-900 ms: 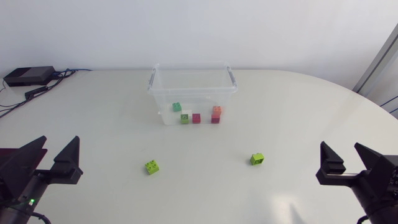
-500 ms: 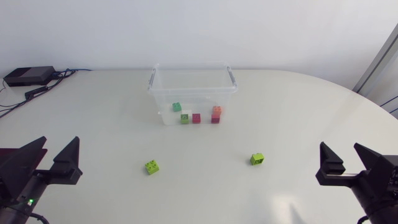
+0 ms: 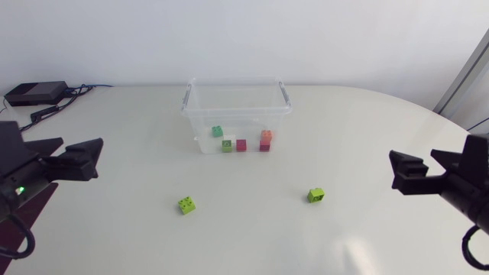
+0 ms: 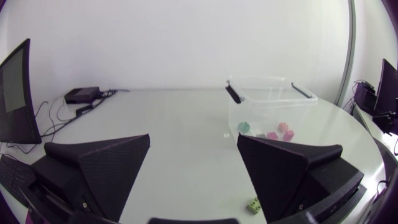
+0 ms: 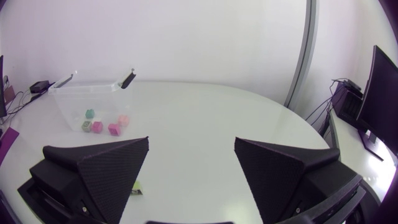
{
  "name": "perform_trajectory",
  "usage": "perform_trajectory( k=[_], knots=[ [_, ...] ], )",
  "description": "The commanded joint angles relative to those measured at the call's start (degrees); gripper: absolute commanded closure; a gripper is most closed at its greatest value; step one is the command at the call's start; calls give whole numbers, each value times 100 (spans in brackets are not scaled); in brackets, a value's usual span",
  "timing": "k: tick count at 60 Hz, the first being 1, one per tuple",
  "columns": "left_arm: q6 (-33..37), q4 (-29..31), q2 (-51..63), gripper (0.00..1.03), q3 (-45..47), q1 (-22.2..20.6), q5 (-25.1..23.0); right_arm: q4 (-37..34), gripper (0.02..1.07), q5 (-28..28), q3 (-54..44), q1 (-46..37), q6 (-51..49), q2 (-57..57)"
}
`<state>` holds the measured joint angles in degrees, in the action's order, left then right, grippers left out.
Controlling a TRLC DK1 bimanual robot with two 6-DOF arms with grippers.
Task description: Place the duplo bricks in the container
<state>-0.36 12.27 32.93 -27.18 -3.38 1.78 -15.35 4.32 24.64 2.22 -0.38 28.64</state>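
Left claw (image 4: 193, 137) open | right claw (image 5: 191, 140) open | two lime studded bricks (image 3: 186, 205) (image 3: 315, 195) on table (image 3: 114, 229)

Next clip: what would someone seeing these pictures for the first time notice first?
The clear container at the far middle of the table stands out, with several coloured bricks inside along its near wall. Two more bricks lie loose on the table nearer the arms: the left lime brick and the right lime brick. The left gripper and right gripper are open and empty at the table's sides.
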Motion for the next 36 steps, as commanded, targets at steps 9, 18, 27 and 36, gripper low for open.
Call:
perform_trajectory(
  k=[9,18,27,36],
  knots=[
    [-228,891,2025,7,-1123,-278,-55,-802,7,-1,1183,42,337,1785],
    [300,1559,3281,7,-1765,-629,-55,-1374,7,-10,1816,121,302,2734],
    [1223,1981,4363,7,-2292,-946,-81,-1875,7,-317,2238,349,232,3314],
    [1354,2157,4995,7,-2476,-1271,-81,-2226,7,-379,2537,613,126,3842]
  ],
)
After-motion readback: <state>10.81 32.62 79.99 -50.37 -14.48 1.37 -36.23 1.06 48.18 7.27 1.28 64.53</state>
